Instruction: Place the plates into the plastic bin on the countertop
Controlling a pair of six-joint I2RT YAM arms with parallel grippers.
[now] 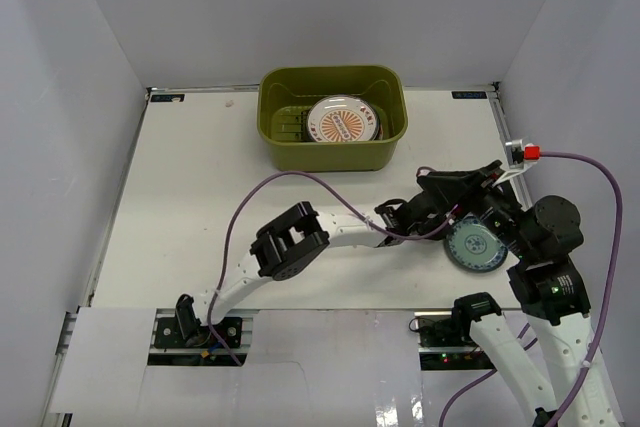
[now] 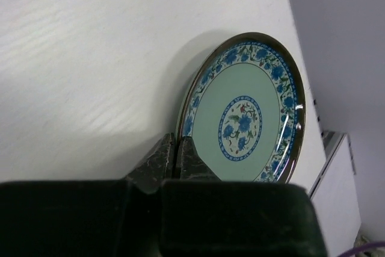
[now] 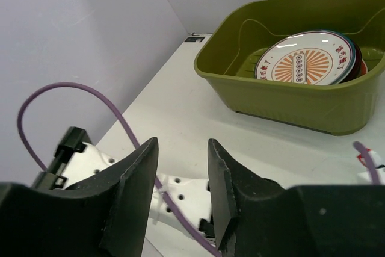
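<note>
White flat countertop [image 1: 200, 187], smooth w/ faint grain, white walls round it. Teal plate [image 2: 243, 118]: round, glossy, pale teal centre w/ a blue floral medallion, a blue flower band, a dark shiny rim. It's lying nearly flat, face up. Its near rim sits right at the left gripper [image 2: 178, 156], whose mottled black fingers are clenched on that rim. Rest of the plate fans out ahead & to the right of the fingers. Right gripper [image 3: 182, 148]: black jaws apart, nothing btwn them, facing the bin.

Plastic bin [image 1: 333, 152]: olive-green, rectangular, rounded corners, thick rim, slotted floor. It's well apart from the left gripper, out beyond it by the back wall. Inside, an orange-sunburst plate [image 1: 343, 123] lies atop other dishes. It has red marks round its rim, too small to read. Purple cable [image 1: 300, 179] loops over the left arm.
</note>
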